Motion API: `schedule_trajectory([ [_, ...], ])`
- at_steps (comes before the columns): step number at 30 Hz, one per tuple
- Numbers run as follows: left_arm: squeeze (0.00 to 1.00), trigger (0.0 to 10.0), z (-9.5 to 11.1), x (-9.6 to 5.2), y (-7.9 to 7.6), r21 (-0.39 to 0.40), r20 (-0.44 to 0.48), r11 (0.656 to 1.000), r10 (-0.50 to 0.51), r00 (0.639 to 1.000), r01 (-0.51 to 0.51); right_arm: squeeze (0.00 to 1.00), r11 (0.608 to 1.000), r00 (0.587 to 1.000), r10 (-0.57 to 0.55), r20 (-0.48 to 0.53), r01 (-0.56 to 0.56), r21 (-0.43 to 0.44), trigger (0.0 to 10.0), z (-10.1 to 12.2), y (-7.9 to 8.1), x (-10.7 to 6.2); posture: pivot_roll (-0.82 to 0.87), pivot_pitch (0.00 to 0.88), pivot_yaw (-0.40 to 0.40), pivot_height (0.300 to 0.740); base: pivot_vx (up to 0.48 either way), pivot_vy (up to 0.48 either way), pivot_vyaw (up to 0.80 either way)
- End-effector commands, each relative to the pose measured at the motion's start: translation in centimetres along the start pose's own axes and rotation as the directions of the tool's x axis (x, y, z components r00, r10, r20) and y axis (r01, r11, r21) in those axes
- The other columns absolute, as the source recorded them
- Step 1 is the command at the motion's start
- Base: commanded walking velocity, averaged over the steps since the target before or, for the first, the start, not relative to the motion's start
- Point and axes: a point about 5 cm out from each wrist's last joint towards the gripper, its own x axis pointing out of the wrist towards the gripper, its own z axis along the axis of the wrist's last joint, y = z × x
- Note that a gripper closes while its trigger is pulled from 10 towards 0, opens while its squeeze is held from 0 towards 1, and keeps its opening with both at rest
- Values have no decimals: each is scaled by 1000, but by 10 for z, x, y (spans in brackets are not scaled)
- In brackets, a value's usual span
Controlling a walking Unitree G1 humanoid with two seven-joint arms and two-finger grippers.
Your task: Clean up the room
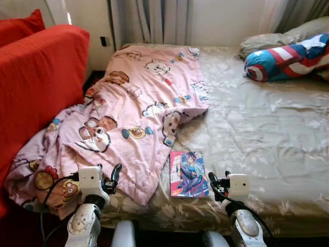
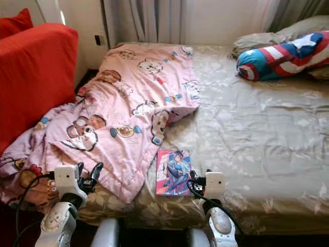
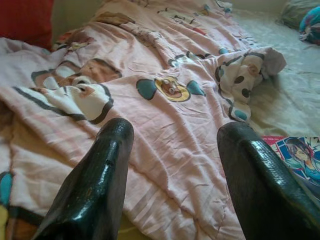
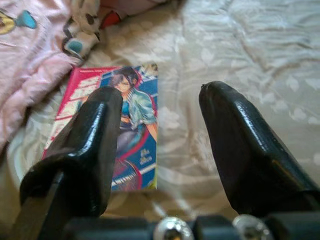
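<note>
The bed [image 1: 267,128] carries a pink blanket [image 1: 128,103] on its left, a comic [image 1: 188,174] at the near edge, and pillows [image 1: 288,54] far right.

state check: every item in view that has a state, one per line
pink blanket: rumpled, spread over the bed's left side, one end hanging off the edge
comic book: closed, flat, cover up, near the bed's front edge
striped pillow: lying at the bed's far right
left gripper: open, over the blanket, empty
right gripper: open, beside the comic book, empty
</note>
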Motion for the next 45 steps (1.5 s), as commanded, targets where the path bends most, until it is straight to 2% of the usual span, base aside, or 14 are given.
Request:
schedule_trajectory([
  [1, 0, 10000, 3, 2, 0, -3, 3, 1000, -2, 1000, 2, 0, 1000, 1000, -4, -2, 4, -11, 10000, 1, -1, 2, 49, 118, -21, 610, 0, 0, 0],
  [7, 0, 10000, 9, 7, -3, 5, 18, 1000, -12, 1000, 12, 0, 1000, 1000, 14, -22, -14, -4, 10000, 3, 4, 9, 56, 127, -17, 605, 0, 0, 0],
  [11, 0, 10000, 10, 7, -2, 8, 21, 1000, -12, 1000, 12, 0, 1000, 1000, 18, -9, -18, -6, 10000, 5, 6, 10, 60, 132, -17, 581, 0, 0, 0],
  [15, 0, 10000, 10, 5, -2, 12, 20, 1000, -12, 1000, 12, 0, 1000, 1000, 18, -1, -18, -2, 10000, 5, 7, 9, 66, 137, -14, 581, 0, 0, 0],
  [23, 0, 10000, 11, 2, -7, 52, 16, 997, -50, 999, 49, 0, 1000, 997, 24, -77, -24, -2, 10000, 0, 11, 16, 85, 161, -3, 581, 0, 0, 0],
  [27, 0, 10000, 12, -2, -8, 65, 13, 996, -58, 998, 57, 0, 997, 995, 4, -102, 4, 79, 10000, 5, 11, 25, 101, 176, 5, 581, 0, 0, 0],
  [32, 0, 10000, 13, -9, -9, 77, 9, 995, -65, 998, 64, 0, 978, 991, 40, -128, -13, 209, 10000, 16, 19, 39, 129, 199, 14, 581, 0, 0, 0],
  [34, 0, 10000, 14, -13, -8, 81, 9, 995, -66, 998, 65, 0, 972, 990, 47, -131, -15, 234, 10000, 18, 21, 41, 140, 205, 17, 581, 0, 0, 0],
  [35, 0, 10000, 14, -15, -7, 83, 6, 995, -62, 998, 61, 1000, 966, 989, 76, -130, -41, 256, 10000, 19, 24, 43, 150, 213, 19, 581, 0, 0, 0],
  [38, 0, 10000, 15, -22, -5, 84, -1, 995, -49, 999, 49, 1000, 959, 986, 111, -124, -74, 273, 10000, 22, 27, 45, 160, 221, 22, 581, 0, 0, 0],
  [39, 0, 10000, 15, -26, -4, 87, -7, 995, -43, 999, 43, 973, 951, 986, 109, -130, -65, 303, 10000, 23, 26, 46, 164, 230, 23, 581, 0, 0, 0],
  [40, 0, 10000, 15, -28, -4, 88, -9, 995, -40, 999, 41, 443, 947, 985, 111, -132, -65, 315, 10000, 24, 26, 47, 172, 235, 25, 581, 0, 0, 0],
  [41, 0, 10000, 15, -31, -3, 90, -11, 995, -38, 999, 39, 0, 942, 984, 113, -136, -62, 329, 10000, 24, 25, 47, 179, 242, 29, 581, 0, 0, 0],
  [45, 0, 10000, 18, -39, -3, 96, -17, 995, -36, 999, 38, 0, 928, 984, 99, -146, -38, 370, 10000, 22, 20, 47, 197, 255, 40, 581, 0, 0, 0],
])
